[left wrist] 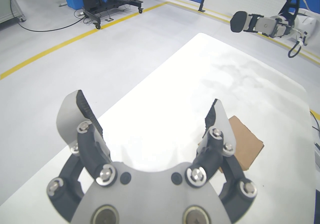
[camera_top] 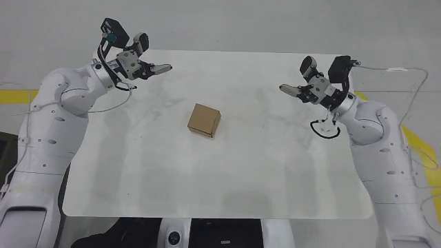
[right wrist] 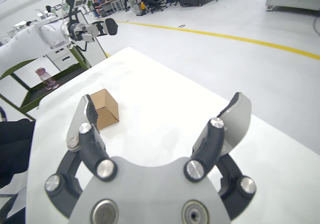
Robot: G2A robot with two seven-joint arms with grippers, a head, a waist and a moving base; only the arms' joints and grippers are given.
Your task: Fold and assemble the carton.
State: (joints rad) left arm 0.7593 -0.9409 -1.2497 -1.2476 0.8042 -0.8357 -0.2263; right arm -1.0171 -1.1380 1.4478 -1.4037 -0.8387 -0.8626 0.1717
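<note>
On table [camera_top: 275, 179] centre: 1 carton [camera_top: 204, 120]. Left pincer [left wrist: 147, 102], right pincer [right wrist: 162, 100]: 2, both spread wide, empty.

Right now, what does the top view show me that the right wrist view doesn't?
Top view: the whole table outline, the carton near its middle showing its flat top face, and an arm at either side. Right wrist view: the carton's side faces, one with a slanted fold line, and a pink bottle on a green frame beyond the table. Both: the carton standing alone, the left gripper and right gripper apart from it.
</note>
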